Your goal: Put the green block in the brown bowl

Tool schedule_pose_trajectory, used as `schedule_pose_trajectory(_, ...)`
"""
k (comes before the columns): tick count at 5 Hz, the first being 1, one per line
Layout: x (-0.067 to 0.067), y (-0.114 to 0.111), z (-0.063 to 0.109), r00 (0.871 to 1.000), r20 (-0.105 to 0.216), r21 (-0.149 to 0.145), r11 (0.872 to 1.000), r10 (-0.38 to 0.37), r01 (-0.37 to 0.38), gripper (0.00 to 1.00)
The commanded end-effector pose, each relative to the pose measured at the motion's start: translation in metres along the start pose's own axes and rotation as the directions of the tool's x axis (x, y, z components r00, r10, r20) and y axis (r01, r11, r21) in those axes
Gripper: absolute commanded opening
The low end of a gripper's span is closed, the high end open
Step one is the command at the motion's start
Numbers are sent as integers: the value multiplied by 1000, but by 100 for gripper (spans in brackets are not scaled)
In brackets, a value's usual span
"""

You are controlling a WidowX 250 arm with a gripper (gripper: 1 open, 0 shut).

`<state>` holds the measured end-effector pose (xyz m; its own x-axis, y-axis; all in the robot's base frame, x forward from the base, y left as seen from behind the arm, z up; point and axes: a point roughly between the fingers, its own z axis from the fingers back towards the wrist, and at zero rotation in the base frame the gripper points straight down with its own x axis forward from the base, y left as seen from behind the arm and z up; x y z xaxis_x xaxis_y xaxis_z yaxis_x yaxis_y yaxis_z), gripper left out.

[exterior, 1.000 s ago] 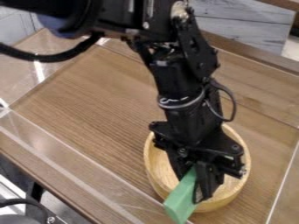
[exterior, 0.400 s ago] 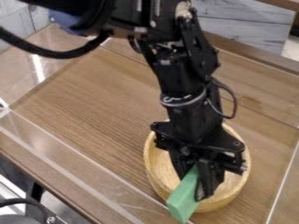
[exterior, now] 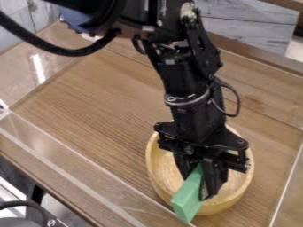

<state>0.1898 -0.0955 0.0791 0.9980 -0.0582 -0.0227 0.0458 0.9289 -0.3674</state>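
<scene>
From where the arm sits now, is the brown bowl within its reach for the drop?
Probably yes. The gripper is right over the brown bowl, shut on the green block, whose lower end sticks out past the near rim. Nothing blocks the way.

Black jointed robot arm (exterior: 178, 66) showing chunky matte housings, a blue upper segment, thin black cables looping alongside, and a slim dark two-fingered tool (exterior: 210, 182) tapering below.

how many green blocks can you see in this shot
1. The green block is held in the shut gripper, tilted, its lower end sticking out past the near rim of the brown bowl. The arm hides part of the bowl, so another could be concealed.
</scene>
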Motion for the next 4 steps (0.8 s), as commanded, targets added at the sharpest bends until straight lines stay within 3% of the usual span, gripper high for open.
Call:
schedule_pose_trajectory(1, 15, -5, 10, 999, 46, -14, 1000, -19, 20, 0)
schedule_pose_trajectory(4, 17, -3, 8, 1000, 26, -24, 1000, -12, 13, 0)
